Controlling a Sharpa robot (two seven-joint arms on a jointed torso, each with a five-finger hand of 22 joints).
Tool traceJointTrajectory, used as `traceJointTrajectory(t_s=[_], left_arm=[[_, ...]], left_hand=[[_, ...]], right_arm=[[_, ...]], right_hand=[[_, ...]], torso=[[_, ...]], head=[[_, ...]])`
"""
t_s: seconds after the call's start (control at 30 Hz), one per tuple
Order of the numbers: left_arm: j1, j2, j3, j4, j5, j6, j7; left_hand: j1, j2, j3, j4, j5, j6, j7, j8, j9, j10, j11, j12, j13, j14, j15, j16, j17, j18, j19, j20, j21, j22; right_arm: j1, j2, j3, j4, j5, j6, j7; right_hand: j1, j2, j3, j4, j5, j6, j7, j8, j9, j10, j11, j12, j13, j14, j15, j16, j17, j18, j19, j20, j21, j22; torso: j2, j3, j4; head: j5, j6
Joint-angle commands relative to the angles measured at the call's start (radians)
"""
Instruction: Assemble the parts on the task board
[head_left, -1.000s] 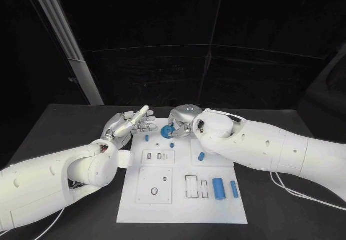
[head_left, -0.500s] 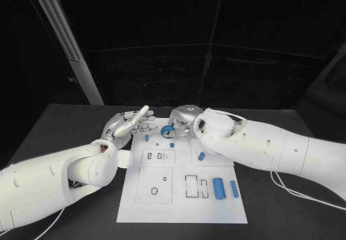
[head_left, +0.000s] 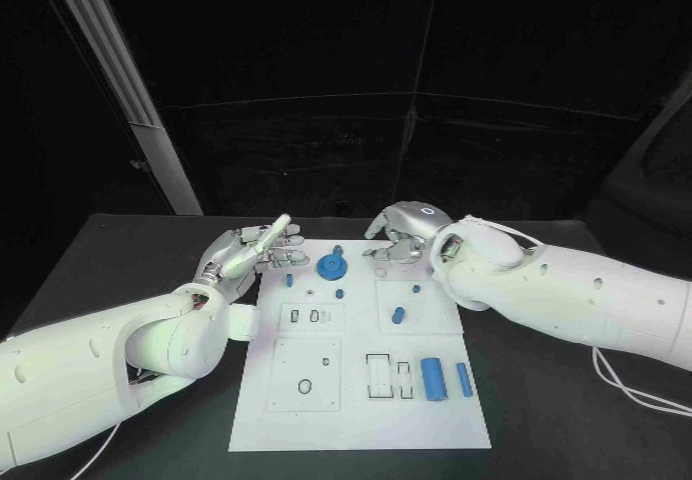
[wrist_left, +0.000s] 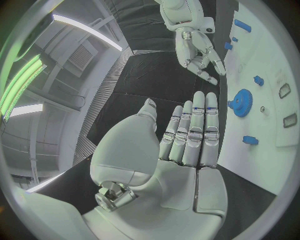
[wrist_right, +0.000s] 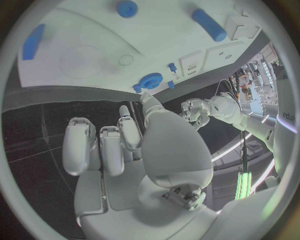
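My left hand (head_left: 248, 250) hovers at the board's (head_left: 361, 410) far left corner, fingers straight and close together, holding nothing; the left wrist view shows the palm (wrist_left: 164, 165) flat and bare, fingertips reaching toward the board's edge. My right hand (head_left: 405, 228) hangs just past the board's far edge, at about two o'clock from the gear (head_left: 332, 267), fingers loosely curled and apart, gripping nothing; in the right wrist view the thumb and fingers (wrist_right: 103, 145) stand apart over the black table (head_left: 577, 420). The gear lies on the board near its far edge, free of both hands, between them, with my left fingertips near it at nine o'clock. A small peg (head_left: 287, 280) sits at eight o'clock from the gear, another (head_left: 338, 294) at six o'clock. Further toward me on the board, a short cylinder (head_left: 398, 316) lies at five o'clock from the gear, and a small stud (head_left: 415, 289) is just beyond it. Near the board's right side, closer to me, a thick cylinder (head_left: 433, 379) and a thinner rod (head_left: 463, 379) lie side by side, next to rectangular slots (head_left: 381, 375).
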Motion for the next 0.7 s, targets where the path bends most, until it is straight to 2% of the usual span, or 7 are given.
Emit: traceJointTrajectory(t_s=[0.03, 0.13, 0.3, 0.4, 0.47, 0.63, 0.7], left_arm=[[0.002, -0.003, 0.001, 0.002, -0.003, 0.012, 0.008], [0.002, -0.003, 0.001, 0.001, -0.003, 0.013, 0.009], [0.001, -0.002, 0.0, 0.0, -0.003, 0.016, 0.01], [0.001, -0.002, 0.0, -0.001, -0.003, 0.016, 0.01], [0.001, -0.001, 0.0, -0.001, -0.003, 0.017, 0.011], [0.001, -0.001, 0.0, -0.001, -0.003, 0.018, 0.01], [0.001, -0.001, 0.0, -0.002, -0.003, 0.018, 0.011]], left_hand=[[0.003, 0.01, -0.005, -0.002, 0.001, 0.009, 0.002, -0.002, 0.0, -0.001, 0.002, -0.005, -0.001, 0.009, 0.001, -0.006, 0.002, 0.015, 0.008, -0.002, -0.008, -0.002], [0.004, 0.012, -0.007, -0.003, 0.001, 0.012, 0.0, -0.002, 0.0, 0.003, 0.001, -0.005, 0.0, 0.01, 0.001, -0.007, 0.004, 0.015, 0.009, -0.002, -0.009, -0.003], [0.007, 0.015, -0.009, -0.005, 0.001, 0.018, -0.002, -0.002, 0.001, 0.009, -0.001, -0.004, 0.001, 0.011, -0.001, -0.009, 0.006, 0.015, 0.01, -0.003, -0.01, -0.005], [0.008, 0.016, -0.009, -0.005, 0.001, 0.019, -0.003, -0.002, 0.001, 0.011, -0.002, -0.004, 0.001, 0.012, -0.001, -0.01, 0.007, 0.015, 0.011, -0.003, -0.01, -0.005], [0.008, 0.016, -0.01, -0.006, 0.001, 0.02, -0.003, -0.002, 0.001, 0.011, -0.002, -0.004, 0.001, 0.012, -0.001, -0.01, 0.007, 0.015, 0.011, -0.003, -0.011, -0.005], [0.008, 0.016, -0.01, -0.006, 0.001, 0.02, -0.003, -0.002, 0.001, 0.011, -0.002, -0.004, 0.001, 0.012, -0.001, -0.01, 0.007, 0.015, 0.011, -0.003, -0.011, -0.005], [0.008, 0.016, -0.01, -0.006, 0.001, 0.02, -0.003, -0.002, 0.001, 0.011, -0.002, -0.004, 0.001, 0.012, -0.001, -0.01, 0.007, 0.015, 0.011, -0.003, -0.011, -0.005]], right_arm=[[0.002, -0.053, 0.0, 0.006, 0.252, -0.004, 0.218], [0.002, -0.102, 0.0, 0.003, 0.35, 0.035, 0.292], [0.001, -0.151, -0.001, -0.016, 0.41, 0.053, 0.344], [0.001, -0.163, -0.001, -0.048, 0.421, 0.06, 0.351], [0.0, -0.166, -0.001, -0.068, 0.416, 0.065, 0.349], [-0.012, -0.168, -0.001, -0.103, 0.397, 0.079, 0.346], [-0.018, -0.167, -0.001, -0.113, 0.394, 0.084, 0.346]], right_hand=[[0.05, -0.003, 0.012, -0.036, -0.038, 0.007, 0.002, 0.002, 0.001, -0.012, -0.002, -0.016, -0.011, 0.068, -0.003, -0.01, 0.094, -0.01, -0.01, -0.001, -0.008, -0.009], [0.049, -0.013, 0.002, -0.042, -0.087, 0.005, 0.003, 0.001, 0.0, -0.019, -0.001, -0.025, -0.017, 0.067, -0.001, -0.013, 0.091, -0.008, -0.015, 0.001, -0.013, -0.018], [0.065, -0.018, 0.0, -0.059, -0.078, 0.004, 0.003, 0.0, -0.001, -0.02, 0.0, -0.026, -0.018, 0.068, -0.001, -0.012, 0.095, -0.009, -0.015, 0.001, -0.013, -0.017], [0.073, -0.019, 0.0, -0.068, -0.06, -0.001, 0.005, -0.001, -0.002, -0.022, 0.0, -0.028, -0.018, 0.069, -0.001, -0.011, 0.098, -0.008, -0.015, 0.001, -0.014, -0.018], [0.075, -0.019, -0.001, -0.071, -0.05, -0.004, 0.005, -0.002, -0.002, -0.023, 0.001, -0.03, -0.019, 0.069, 0.0, -0.011, 0.099, -0.008, -0.015, 0.001, -0.014, -0.018], [0.074, -0.022, -0.004, -0.074, -0.042, -0.009, 0.006, -0.003, -0.003, -0.026, 0.002, -0.033, -0.022, 0.07, 0.0, -0.01, 0.101, -0.008, -0.016, 0.002, -0.014, -0.018], [0.073, -0.022, -0.005, -0.074, -0.039, -0.011, 0.007, -0.003, -0.004, -0.027, 0.002, -0.035, -0.023, 0.07, 0.001, -0.01, 0.102, -0.008, -0.016, 0.002, -0.015, -0.019]], torso=[[-0.006, 0.0029, -0.0128], [-0.006, 0.0059, -0.0162], [-0.006, 0.0094, -0.0189], [-0.004, 0.0087, -0.017], [-0.004, 0.0069, -0.0116], [-0.003, 0.0068, -0.0086], [-0.003, 0.0064, -0.008]], head=[[-0.004, 0.002], [-0.008, 0.008], [-0.018, 0.01], [-0.022, 0.012], [-0.029, 0.011], [-0.038, 0.01], [-0.04, 0.005]])
